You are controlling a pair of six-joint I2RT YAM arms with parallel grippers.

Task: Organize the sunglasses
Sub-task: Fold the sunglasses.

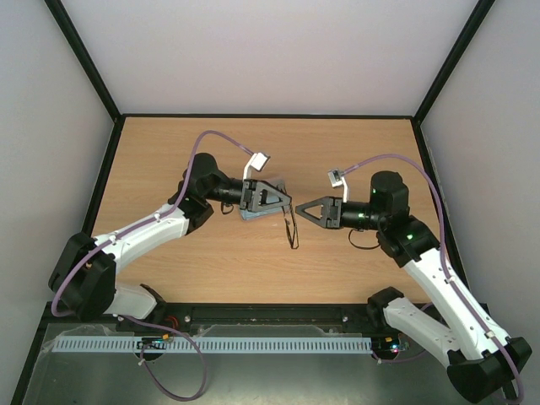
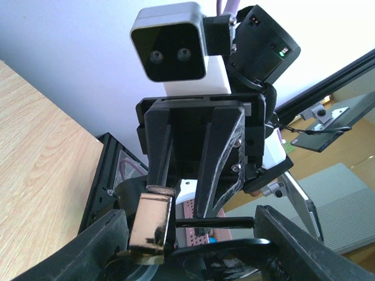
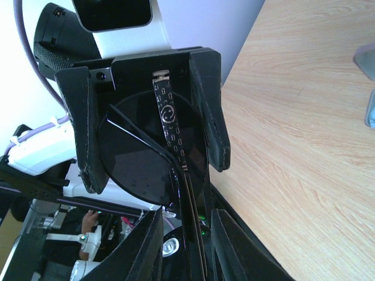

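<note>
**Item:** sunglasses [image 3: 137, 161], one pair, thin wire frame, dark lenses. I judge them light, springy at the temples and easily bent, with slick lenses that would scratch. I would take them by the frame rim or the folded temples, with little squeeze.

**Location:** over the middle of the desk [image 1: 211, 270], well apart from every edge, between my two claws and just beside the cloth [image 1: 253, 214].

**Left claw** [image 1: 288, 202]: about half open, fingers set against either side of one lens; it has the pair.

**Right claw** [image 1: 300, 207]: nearly closed, the temples running between its fingers. I cannot tell whether it grips them.
</note>
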